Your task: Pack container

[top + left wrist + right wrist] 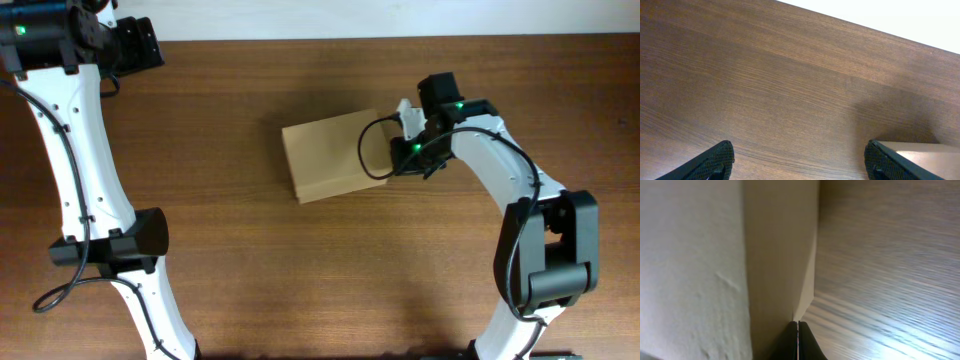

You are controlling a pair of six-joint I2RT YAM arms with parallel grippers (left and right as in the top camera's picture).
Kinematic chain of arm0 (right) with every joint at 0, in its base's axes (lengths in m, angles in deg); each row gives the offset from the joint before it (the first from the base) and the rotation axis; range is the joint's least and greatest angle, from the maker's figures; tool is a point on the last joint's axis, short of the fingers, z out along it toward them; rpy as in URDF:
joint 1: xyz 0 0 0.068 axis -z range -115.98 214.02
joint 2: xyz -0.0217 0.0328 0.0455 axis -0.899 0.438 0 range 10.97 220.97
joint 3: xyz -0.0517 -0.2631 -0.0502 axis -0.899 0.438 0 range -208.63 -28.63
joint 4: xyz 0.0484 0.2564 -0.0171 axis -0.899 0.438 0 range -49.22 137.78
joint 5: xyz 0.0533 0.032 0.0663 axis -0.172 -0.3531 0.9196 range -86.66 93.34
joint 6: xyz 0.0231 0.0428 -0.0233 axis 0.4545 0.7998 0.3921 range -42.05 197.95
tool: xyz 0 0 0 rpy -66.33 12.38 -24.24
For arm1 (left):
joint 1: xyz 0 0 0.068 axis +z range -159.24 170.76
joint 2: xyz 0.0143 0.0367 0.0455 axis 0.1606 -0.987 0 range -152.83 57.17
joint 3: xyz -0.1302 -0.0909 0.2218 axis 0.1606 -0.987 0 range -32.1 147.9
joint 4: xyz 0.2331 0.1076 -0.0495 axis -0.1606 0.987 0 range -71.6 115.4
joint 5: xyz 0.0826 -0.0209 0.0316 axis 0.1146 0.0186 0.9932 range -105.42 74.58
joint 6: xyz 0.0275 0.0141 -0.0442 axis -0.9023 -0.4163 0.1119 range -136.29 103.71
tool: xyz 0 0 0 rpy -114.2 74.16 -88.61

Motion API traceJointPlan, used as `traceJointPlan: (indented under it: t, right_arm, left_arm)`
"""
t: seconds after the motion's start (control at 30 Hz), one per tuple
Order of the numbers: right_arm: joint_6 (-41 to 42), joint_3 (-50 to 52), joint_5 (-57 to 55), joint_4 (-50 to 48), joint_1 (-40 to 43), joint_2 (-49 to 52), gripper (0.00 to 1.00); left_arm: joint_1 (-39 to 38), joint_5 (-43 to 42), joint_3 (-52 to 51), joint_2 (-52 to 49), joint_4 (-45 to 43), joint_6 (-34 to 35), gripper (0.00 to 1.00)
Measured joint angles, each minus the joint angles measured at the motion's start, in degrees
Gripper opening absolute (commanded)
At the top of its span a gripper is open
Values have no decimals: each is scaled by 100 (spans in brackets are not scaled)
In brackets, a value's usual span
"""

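**Desk:** What is the right gripper [798, 342] doing?

**Photographer:** Its two black fingertips are pressing together against the thin edge of the small rectangular tan cardboard container [330, 155]. I cannot tell whether any cardboard is sitting between them. The wrist camera is looking along a pale box wall, close and blurred.

**Desk:** Where is the container lying?

**Photographer:** It is resting near the middle of the dark brown wooden table [300, 290], slightly skewed, its top showing flat from overhead. The white right arm [490, 150] is reaching in from the right side, and a black cable [361, 150] is looping over the box's right end.

**Desk:** And the left gripper [800, 167]?

**Photographer:** Its black fingers are standing spread wide over bare wood at the far left corner, well apart from the container. The white left arm [80, 150] is stretching along the table's left edge.
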Motion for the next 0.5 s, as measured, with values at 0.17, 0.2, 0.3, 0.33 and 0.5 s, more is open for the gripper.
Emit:
traceJointPlan:
  t: [0.17, 0.2, 0.3, 0.33, 0.5]
  right_arm:
    - [-17, 0, 219, -66, -350, 0, 4]
    - [-9, 0, 245, -98, -417, 0, 4]
    - [33, 0, 271, -260, -643, 0, 4]
    - [63, 0, 243, -317, -686, 0, 4]
    - [249, 0, -13, -577, -562, 0, 4]
  left_arm:
    - [0, 0, 0, 0, 15, 0, 84]
    - [0, 0, 0, 0, 17, 0, 84]
    - [0, 0, 0, 0, 22, 0, 84]
    - [0, 0, 0, 0, 26, 0, 84]
    - [0, 0, 0, 0, 35, 0, 87]
